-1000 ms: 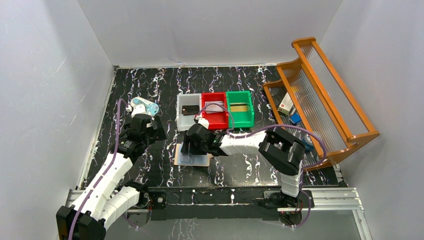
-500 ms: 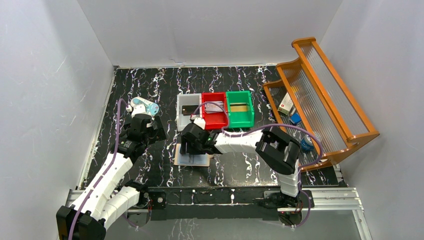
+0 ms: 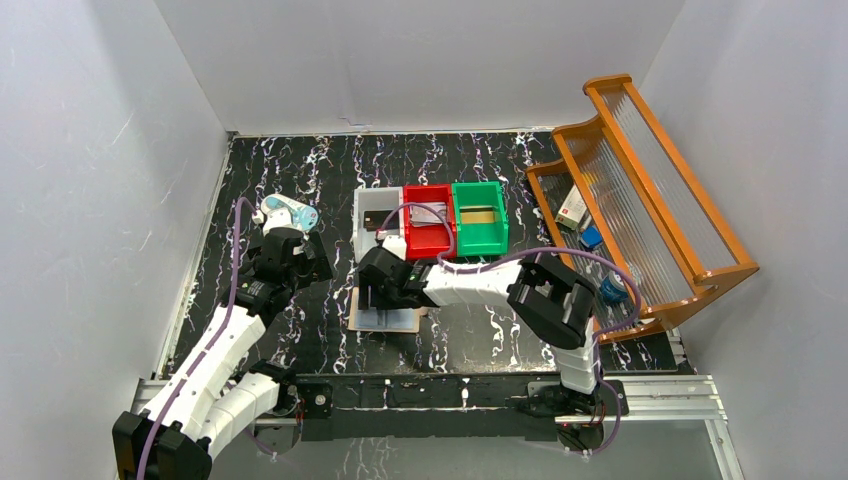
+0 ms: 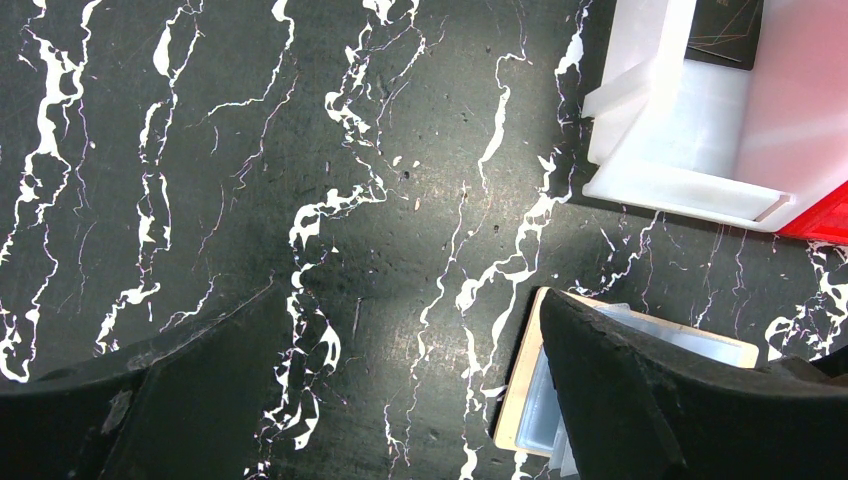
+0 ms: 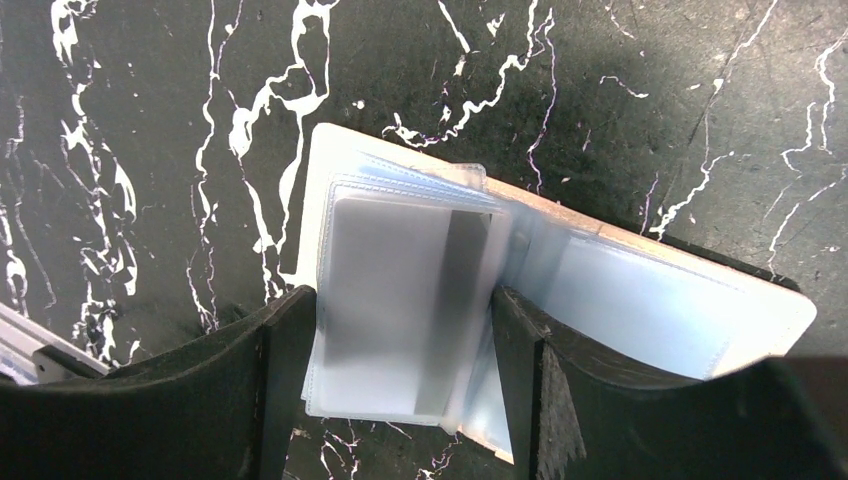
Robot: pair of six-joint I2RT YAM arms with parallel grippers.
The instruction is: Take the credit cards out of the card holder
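Right gripper (image 5: 400,310) has turned slightly over the card holder (image 5: 640,300) | holder lies open on the table (image 4: 200,150), near the arm bases | jaws spread, straddling its clear sleeves with a silvery-grey card (image 5: 380,260) between them | left gripper (image 4: 415,320) released, hovering above the table | farther: white bin (image 3: 360,240) holding a black card (image 3: 378,222)

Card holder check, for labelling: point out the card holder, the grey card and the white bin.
card holder (image 5: 650,300): right wrist view, inner pocket.
grey card (image 5: 385,300): right wrist view, its middle.
white bin (image 4: 700,130): left wrist view, floor.
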